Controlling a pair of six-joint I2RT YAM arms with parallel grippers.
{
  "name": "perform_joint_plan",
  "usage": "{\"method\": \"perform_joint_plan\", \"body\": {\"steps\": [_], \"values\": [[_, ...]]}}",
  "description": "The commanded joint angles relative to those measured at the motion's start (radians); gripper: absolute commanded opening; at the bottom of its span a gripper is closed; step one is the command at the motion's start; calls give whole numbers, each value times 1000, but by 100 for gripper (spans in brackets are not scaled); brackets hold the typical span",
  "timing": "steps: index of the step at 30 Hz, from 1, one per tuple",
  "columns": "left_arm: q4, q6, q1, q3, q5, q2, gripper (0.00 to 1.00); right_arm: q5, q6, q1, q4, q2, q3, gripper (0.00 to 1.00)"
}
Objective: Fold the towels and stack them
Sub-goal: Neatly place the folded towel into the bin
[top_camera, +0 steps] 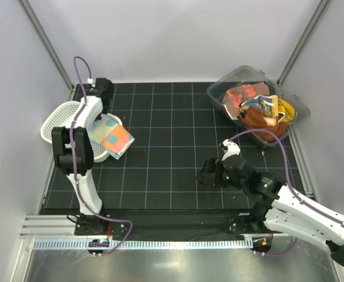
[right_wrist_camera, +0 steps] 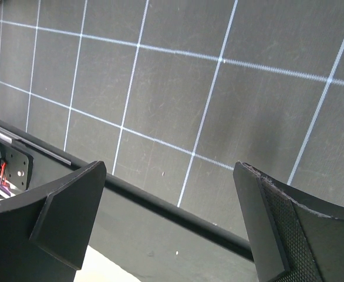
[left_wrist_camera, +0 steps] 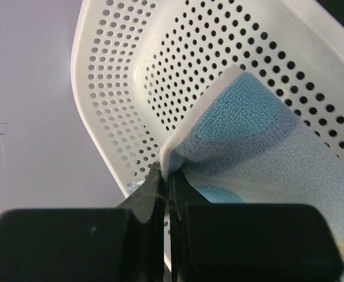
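Note:
A folded light-blue and orange towel with spots (top_camera: 112,137) lies half in the white mesh basket (top_camera: 59,117), its right corner sticking out over the rim onto the mat. My left gripper (left_wrist_camera: 167,176) is shut on that towel's white-edged fold (left_wrist_camera: 260,135), just inside the basket wall (left_wrist_camera: 154,64). In the top view the left arm covers its fingers. More towels sit crumpled in the clear bin (top_camera: 295,104): a rust-brown one (top_camera: 261,121) and orange, yellow and blue ones (top_camera: 247,96). My right gripper (top_camera: 206,174) hovers open over the mat, its fingers (right_wrist_camera: 72,205) holding nothing.
The black gridded mat (top_camera: 166,153) covers the table between basket and bin. A raised black edge strip (right_wrist_camera: 160,205) runs under the right gripper. Metal frame posts (top_camera: 46,44) stand at the back corners, and a rail (top_camera: 160,242) lines the near edge.

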State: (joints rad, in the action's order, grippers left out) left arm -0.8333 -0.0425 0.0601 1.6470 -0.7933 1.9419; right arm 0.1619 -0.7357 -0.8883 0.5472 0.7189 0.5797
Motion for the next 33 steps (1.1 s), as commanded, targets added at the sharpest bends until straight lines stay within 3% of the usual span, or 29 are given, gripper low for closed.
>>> {"method": "perform_joint_plan", "body": {"steps": [1, 5, 14, 19, 20, 22, 24, 30, 33], "values": [[117, 29, -40, 39, -87, 3, 0, 53, 56, -4, -4, 4, 63, 100], [161, 38, -48, 51, -168, 57, 0, 77, 79, -3, 0, 17, 86, 100], [258, 107, -158, 37, -156, 150, 0, 97, 91, -3, -21, 45, 108, 100], [267, 96, -201, 111, -141, 230, 3, 123, 101, -3, -29, 83, 118, 100], [261, 98, -204, 132, -144, 264, 6, 129, 102, -3, -30, 89, 123, 100], [241, 92, -204, 178, -155, 285, 22, 128, 102, -3, -49, 108, 124, 100], [235, 90, -198, 197, -164, 289, 45, 122, 104, -3, -59, 125, 131, 100], [177, 78, -174, 332, -178, 215, 72, 110, 101, -3, -70, 191, 166, 100], [96, 20, -115, 390, -114, 140, 76, 120, 104, -3, -76, 223, 216, 100]]}}
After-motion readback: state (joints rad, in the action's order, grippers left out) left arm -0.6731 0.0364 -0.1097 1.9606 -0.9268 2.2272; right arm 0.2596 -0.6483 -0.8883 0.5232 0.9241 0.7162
